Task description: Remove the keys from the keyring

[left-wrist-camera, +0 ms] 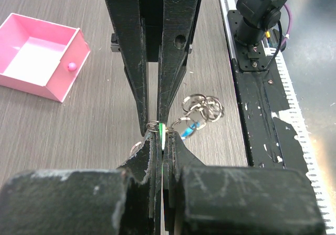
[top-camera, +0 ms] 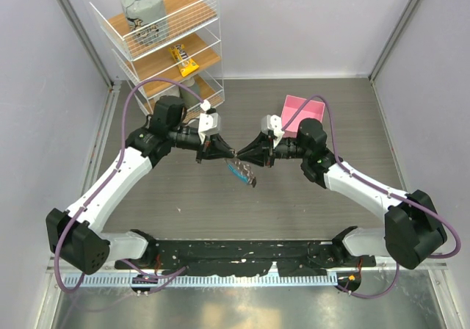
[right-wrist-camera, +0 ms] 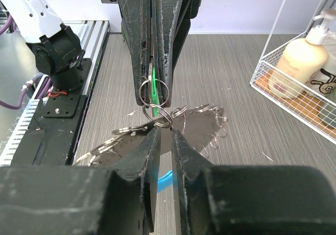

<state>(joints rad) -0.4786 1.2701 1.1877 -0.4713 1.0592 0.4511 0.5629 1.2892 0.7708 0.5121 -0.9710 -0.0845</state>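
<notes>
Both grippers meet above the table's middle. My left gripper point(top-camera: 228, 153) point(left-wrist-camera: 161, 140) is shut on the green head of the key point(left-wrist-camera: 161, 129), which also shows in the right wrist view point(right-wrist-camera: 154, 91). My right gripper point(top-camera: 241, 155) point(right-wrist-camera: 164, 131) faces it, slightly open around a silver ring of the keyring point(right-wrist-camera: 161, 118). The rest of the keyring point(top-camera: 243, 172), with linked rings point(left-wrist-camera: 202, 107) and the blue strip point(right-wrist-camera: 166, 177), hangs below the two grippers, off the table. The key's blade is hidden between the fingers.
A pink box point(top-camera: 302, 114) point(left-wrist-camera: 37, 62) stands open behind the right gripper. A white wire shelf point(top-camera: 165, 35) point(right-wrist-camera: 299, 88) with a lotion bottle point(right-wrist-camera: 302, 62) and other goods stands at the back left. The arm bases and black rail point(top-camera: 242, 252) run along the near edge.
</notes>
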